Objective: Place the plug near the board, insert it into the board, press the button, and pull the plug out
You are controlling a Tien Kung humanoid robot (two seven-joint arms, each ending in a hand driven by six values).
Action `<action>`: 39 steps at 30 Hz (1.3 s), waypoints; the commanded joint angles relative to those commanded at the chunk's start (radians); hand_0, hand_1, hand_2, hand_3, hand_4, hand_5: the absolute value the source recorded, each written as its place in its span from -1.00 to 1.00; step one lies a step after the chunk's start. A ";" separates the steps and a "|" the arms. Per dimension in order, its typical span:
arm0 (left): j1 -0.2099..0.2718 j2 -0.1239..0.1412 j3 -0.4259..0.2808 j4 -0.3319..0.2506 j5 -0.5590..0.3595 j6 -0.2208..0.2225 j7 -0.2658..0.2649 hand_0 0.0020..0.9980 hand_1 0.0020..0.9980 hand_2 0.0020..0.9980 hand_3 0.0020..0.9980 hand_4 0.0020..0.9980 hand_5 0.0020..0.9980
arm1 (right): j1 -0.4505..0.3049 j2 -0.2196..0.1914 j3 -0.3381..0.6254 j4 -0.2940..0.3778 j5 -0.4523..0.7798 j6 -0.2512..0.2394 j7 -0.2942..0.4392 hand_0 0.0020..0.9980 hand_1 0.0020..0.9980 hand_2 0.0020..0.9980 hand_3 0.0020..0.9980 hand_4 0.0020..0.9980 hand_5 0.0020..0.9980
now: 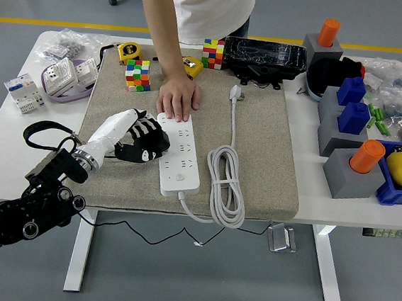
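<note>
A white power strip (179,157) lies lengthwise on the beige mat (271,157). Its white plug (236,93) rests on the mat to the far right of it, and the cable runs down into a coil (226,185). My left hand (147,140), black with white markings, sits against the strip's left edge, its fingers closed around a black plug. A person's hand (178,98) lies flat on the strip's far end. My right arm is out of view.
Two colour cubes (138,75) (213,53), a yellow tape measure (129,51) and a black box (265,56) line the mat's far edge. Grey blocks with orange and blue pegs (352,136) stand right. White electrical parts (58,76) lie left.
</note>
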 joint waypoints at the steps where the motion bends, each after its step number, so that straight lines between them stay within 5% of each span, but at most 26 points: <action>1: 0.000 0.000 0.003 0.000 0.002 0.000 0.000 -0.28 -0.12 -0.05 0.10 0.60 -1.00 | 0.000 0.001 0.001 0.000 0.000 0.000 0.000 0.22 0.28 0.31 0.11 0.89 -0.01; 19: -0.009 -0.004 0.026 0.013 0.007 0.010 -0.002 -0.17 -0.02 0.04 0.14 0.60 -1.00 | 0.001 0.001 0.001 0.001 0.001 0.000 0.000 0.22 0.28 0.31 0.11 0.89 0.00; 20: -0.009 -0.004 0.027 0.013 0.007 0.008 -0.001 0.02 0.09 0.15 0.17 0.91 -0.93 | 0.001 0.001 0.002 0.001 0.001 0.000 0.000 0.22 0.28 0.31 0.11 0.89 0.00; 25: -0.009 -0.004 0.028 0.019 0.001 0.011 -0.005 0.02 0.09 0.15 0.17 0.91 -0.93 | 0.001 0.002 0.004 0.001 0.001 0.000 0.000 0.22 0.28 0.31 0.11 0.89 0.00; 26: -0.009 -0.004 0.028 0.019 -0.001 0.014 -0.007 0.29 0.36 0.39 0.45 1.00 -0.68 | 0.001 0.001 0.005 0.001 0.001 0.001 0.000 0.22 0.28 0.31 0.11 0.89 -0.01; 31: -0.006 -0.002 0.022 0.022 -0.009 0.018 -0.020 0.29 0.36 0.39 0.45 1.00 -0.68 | 0.001 0.001 0.004 0.003 0.000 0.001 0.001 0.22 0.28 0.31 0.11 0.89 -0.01; 32: -0.005 -0.002 0.021 0.023 -0.011 0.017 -0.023 0.34 0.42 0.46 0.52 1.00 -0.40 | 0.001 0.002 0.004 0.003 0.000 0.001 0.001 0.22 0.28 0.31 0.11 0.89 -0.01; 39: 0.005 0.003 -0.002 0.010 -0.007 0.011 -0.030 0.35 0.43 0.47 0.53 1.00 -0.34 | 0.000 0.001 0.005 0.005 -0.002 0.002 0.001 0.22 0.28 0.31 0.11 0.89 -0.01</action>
